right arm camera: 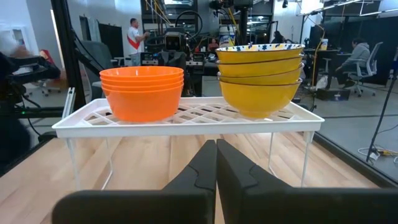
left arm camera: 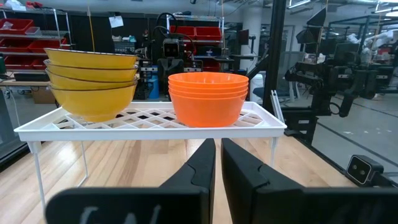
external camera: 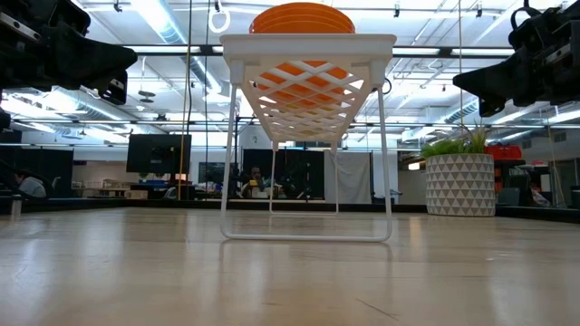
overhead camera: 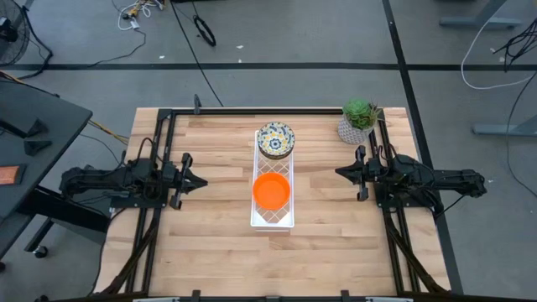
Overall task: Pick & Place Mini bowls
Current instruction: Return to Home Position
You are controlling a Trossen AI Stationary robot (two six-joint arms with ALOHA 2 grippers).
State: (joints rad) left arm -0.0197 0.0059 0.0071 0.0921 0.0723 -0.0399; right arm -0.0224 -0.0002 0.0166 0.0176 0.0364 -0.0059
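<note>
High view: we log the orange bowls (overhead camera: 271, 190) stacked on the white shelf (overhead camera: 273, 220), near end, and the patterned bowls (overhead camera: 276, 139) at the far end. We judge placing complete. Closed and empty: left gripper (overhead camera: 200, 181), right gripper (overhead camera: 340, 173), flanking it over the worktop (overhead camera: 210, 243).

The place is looking like a robotics lab in an open workshop hall. Red parts bins (left arm camera: 22, 26) are sitting on wire racks beyond the wooden worktop (overhead camera: 210, 252), and another dark robot rig (left arm camera: 339, 78) is standing nearby. Cables (overhead camera: 202, 30) are trailing across the grey floor (overhead camera: 319, 33) with its dark lines. Strip lights (external camera: 163, 20) are hanging from an exposed ceiling, a monitor (external camera: 159, 152) is standing farther back, and a person (right arm camera: 359, 53) is sitting in an office chair.
</note>
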